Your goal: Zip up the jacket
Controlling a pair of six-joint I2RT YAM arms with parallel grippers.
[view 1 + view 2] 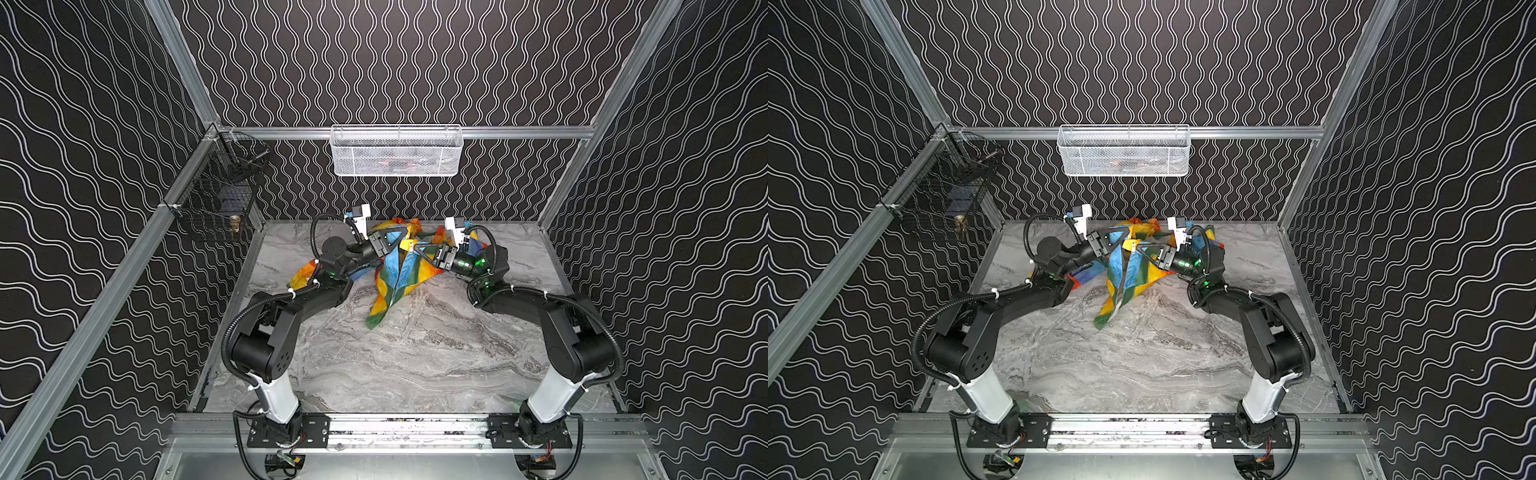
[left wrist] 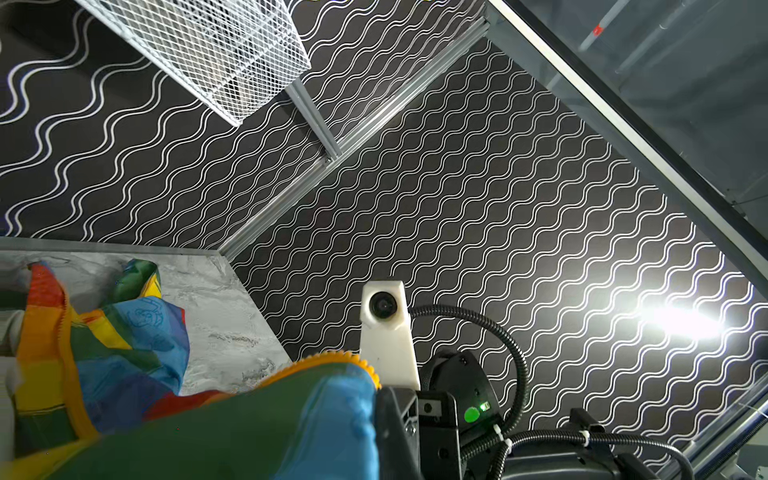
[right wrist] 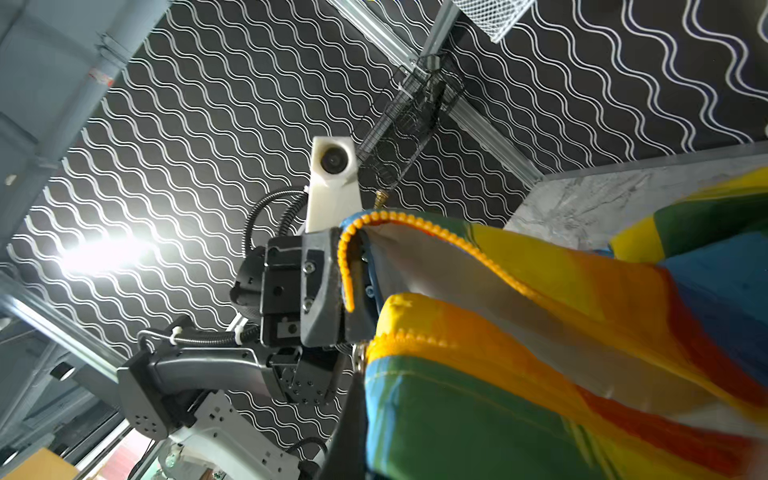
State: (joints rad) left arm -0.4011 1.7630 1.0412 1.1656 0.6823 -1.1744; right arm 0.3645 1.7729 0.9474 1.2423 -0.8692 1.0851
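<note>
Pinching one jacket (image 1: pixel 395 278) over one table (image 1: pixel 415 353): two hands, left hand (image 1: pixel 401 243) and right hand (image 1: pixel 411 249) (both clamped on fabric).

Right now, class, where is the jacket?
In both top views the jacket sits bunched on the table, back middle, held up by the left gripper and right gripper, below the white basket.

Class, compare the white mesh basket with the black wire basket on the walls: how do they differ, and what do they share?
The white mesh basket has fine mesh; the black wire basket a coarser grid. The white one hangs centred on the back rail; the black one on the left rail near the corner. Both hang above the table.
</note>
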